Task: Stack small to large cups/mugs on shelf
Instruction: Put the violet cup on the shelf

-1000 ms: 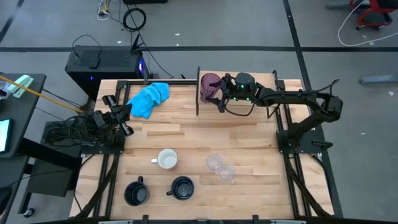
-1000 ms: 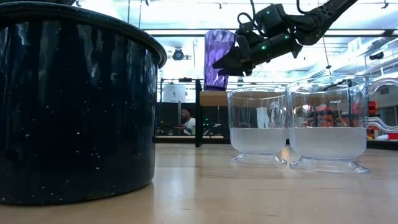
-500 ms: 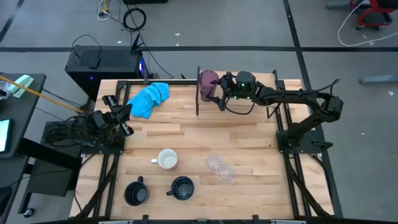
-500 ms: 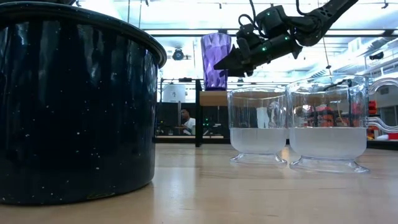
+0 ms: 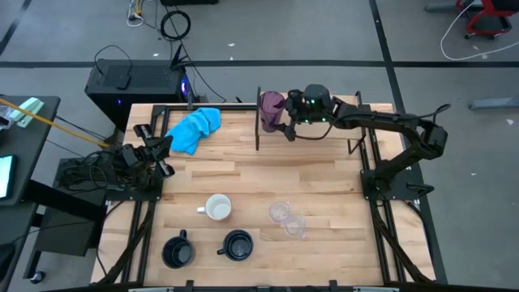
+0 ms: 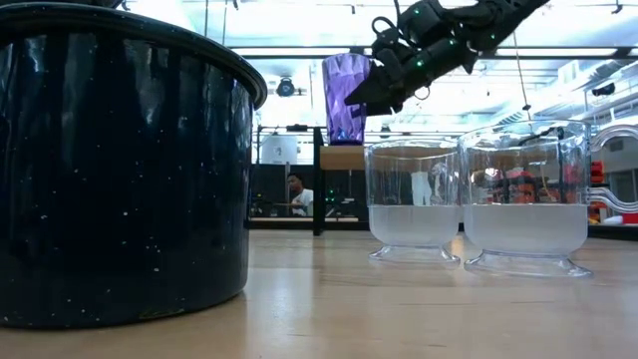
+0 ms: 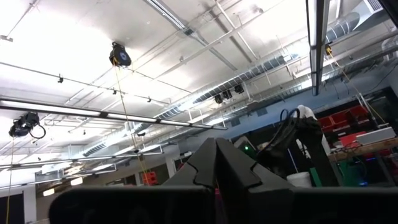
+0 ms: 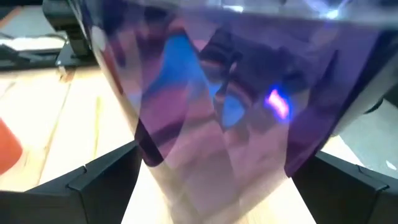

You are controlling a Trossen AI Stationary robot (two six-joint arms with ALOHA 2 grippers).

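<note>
The tall purple tumbler (image 5: 271,105) stands upright by its base on the shelf's board (image 6: 344,157), next to the shelf's dark left panel (image 5: 258,130). My right gripper (image 5: 285,123) is open. In the right wrist view its fingers stand on either side of the tumbler (image 8: 217,112), close to its walls. The white mug (image 5: 217,208), two black mugs (image 5: 178,251) (image 5: 237,245) and two clear cups (image 5: 280,212) (image 5: 294,225) rest on the table's near half. My left gripper (image 5: 166,156) waits shut at the table's left edge, pointing up at the ceiling (image 7: 216,152).
A bright blue cloth (image 5: 195,128) lies at the far left of the table. In the low view one black mug (image 6: 120,170) fills the left and the clear cups (image 6: 414,204) (image 6: 525,199) stand in front of the shelf. Bare planks lie mid-table.
The tumbler was tilted in my right gripper just above the shelf. It has come upright and now stands on the board. My right gripper has then risen a little and tipped, while the tumbler stays in place.
</note>
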